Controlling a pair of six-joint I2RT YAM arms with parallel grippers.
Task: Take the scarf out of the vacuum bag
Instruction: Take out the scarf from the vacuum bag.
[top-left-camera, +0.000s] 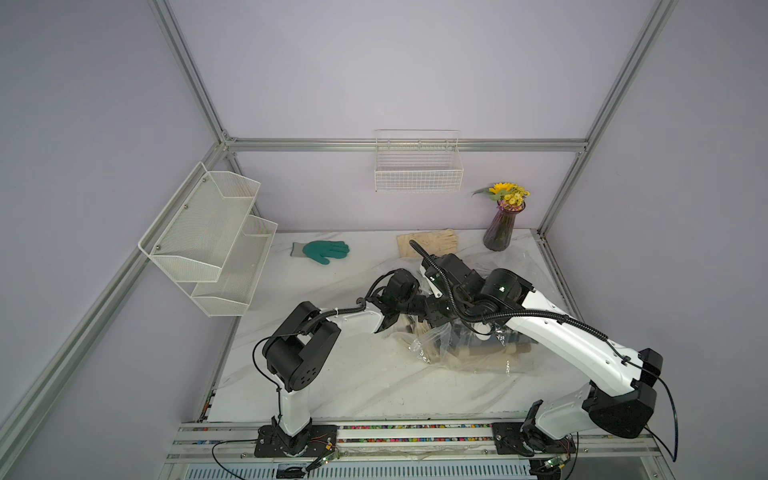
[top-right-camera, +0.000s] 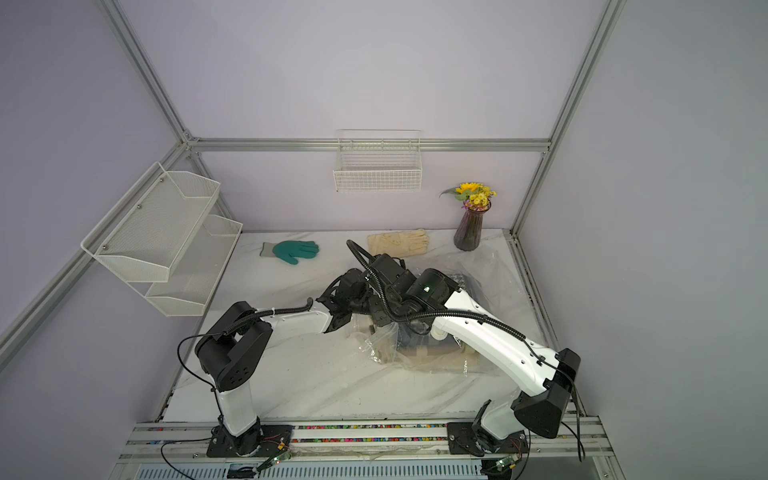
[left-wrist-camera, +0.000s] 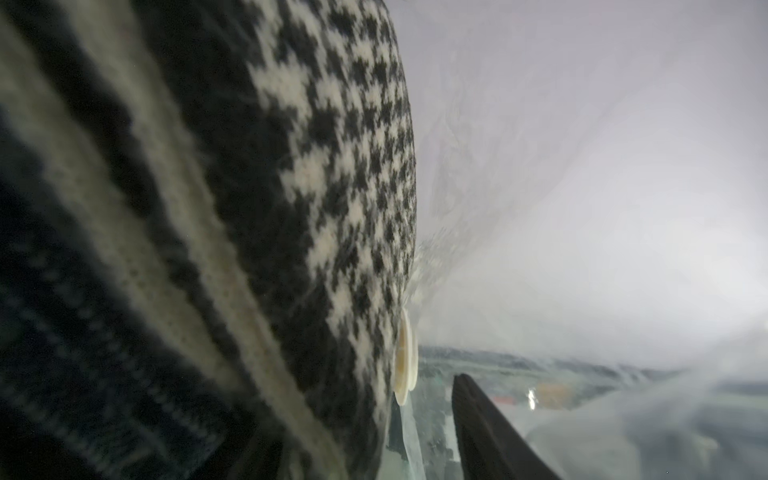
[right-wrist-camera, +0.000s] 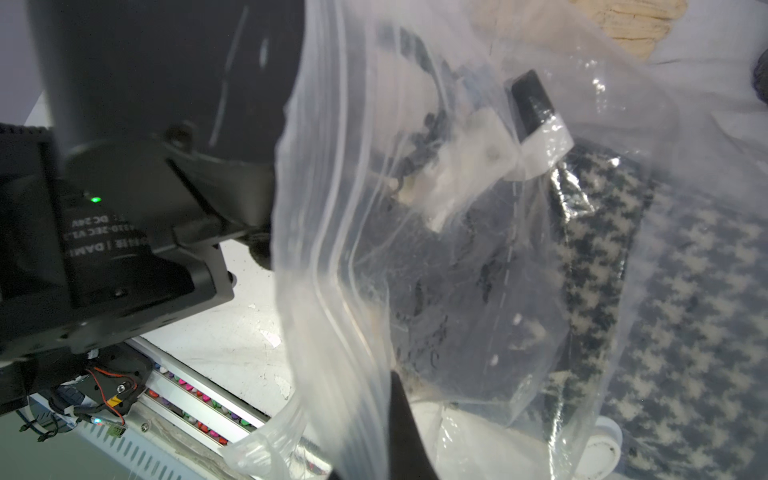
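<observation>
1. Presently, the vacuum bag (top-left-camera: 469, 357) is seen lying crumpled on the table (top-left-camera: 353, 386), toward its right side beneath the right arm. The scarf (left-wrist-camera: 291, 166), knitted in dark and cream houndstooth, is wholly enclosed in it.
2. The right gripper (right-wrist-camera: 401, 424) is closed tight on the film at the bag's mouth, and the opening is thereby held up off the table.
3. The left gripper (left-wrist-camera: 374, 444) is pushed in through that mouth. One finger (left-wrist-camera: 478, 424) is seen beside the scarf's rounded fold, near the valve (left-wrist-camera: 405, 353). The other is hidden, but the jaws are still closing, and the fold is not yet clamped, merely flanked.
4. The step in hand is judged to be the seizing of the scarf. Only a thick fold of knit should be taken, since film caught with the wool would drag the bag along.
5. The mouth should be anchored wide by the right gripper while the scarf is drawn out toward the opening.
6. A slow pull is advised, as the knit may bunch at the mouth.
</observation>
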